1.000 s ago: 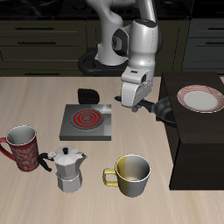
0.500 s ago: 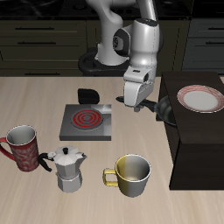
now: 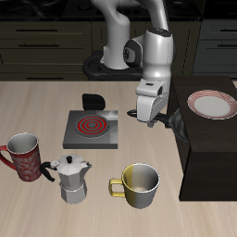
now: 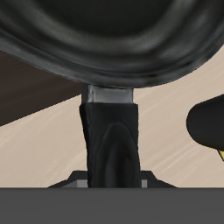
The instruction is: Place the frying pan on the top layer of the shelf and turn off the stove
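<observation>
A white robot arm leans over a light wooden table (image 3: 102, 208) and holds its gripper (image 3: 148, 118) low beside the shelf (image 3: 211, 148), a large near-black wooden box with a flat top. The claw is clenched on the long black handle of the frying pan (image 3: 178, 118). In the wrist view the handle (image 4: 111, 131) runs straight out from the gripper, with the pan's dark round inside (image 4: 114, 39) filling the space beyond it. The pan hangs in the air, tilted, against the shelf's edge nearest the stove, lower than the shelf's top and not resting on it.

A pink-rimmed white plate (image 3: 212, 105) lies on the shelf's top, farther along from the pan.

The stove (image 3: 93, 129), a small square grey hot plate, sits on the table well apart from the shelf, on the other side of the gripper. Its spiral coil (image 3: 92, 123) glows red. A black knob (image 3: 93, 100) sits at its rear edge.

Nearer the table's front edge than the stove stand three things in a row: a red patterned mug (image 3: 25, 155), a silver moka pot (image 3: 70, 178) just beside it, and a yellow-and-white mug (image 3: 139, 185) nearest the shelf. That mug's yellow side (image 4: 208, 125) also shows in the wrist view.
</observation>
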Robot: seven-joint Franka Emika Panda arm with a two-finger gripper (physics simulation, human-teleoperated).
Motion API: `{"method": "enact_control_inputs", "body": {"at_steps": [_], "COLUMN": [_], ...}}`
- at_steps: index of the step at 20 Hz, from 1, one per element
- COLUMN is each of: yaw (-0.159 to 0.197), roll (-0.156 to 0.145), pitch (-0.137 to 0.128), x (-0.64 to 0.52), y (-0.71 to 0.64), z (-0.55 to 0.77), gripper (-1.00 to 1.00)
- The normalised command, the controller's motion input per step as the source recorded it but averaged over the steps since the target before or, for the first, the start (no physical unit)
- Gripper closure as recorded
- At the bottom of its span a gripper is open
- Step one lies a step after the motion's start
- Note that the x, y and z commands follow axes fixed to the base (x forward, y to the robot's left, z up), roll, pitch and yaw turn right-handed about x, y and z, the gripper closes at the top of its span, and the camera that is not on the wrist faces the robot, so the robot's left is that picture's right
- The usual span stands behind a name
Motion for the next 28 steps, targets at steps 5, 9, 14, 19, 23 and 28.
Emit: {"method": "enact_control_inputs", "body": {"at_steps": [5, 9, 14, 19, 23, 28], "yaw": [0.016, -0.005, -0.007, -0.065, -0.061, -0.032], "roll": [0.052, 0.032, 0.009, -0.009, -0.013, -0.002], "pitch": [0.000, 0.004, 0.011, -0.016, -0.039, -0.032], "x": [0.04, 0.02, -0.02, -0.03, 0.01, -0.02], "y": [0.43, 0.24, 0.10, 0.00, -0.09, -0.05], "z": [-0.04, -0.10, -0.11, 0.03, 0.12, 0.11], "gripper": [1.00, 1.00, 1.00, -1.00, -1.00, -1.00]}}
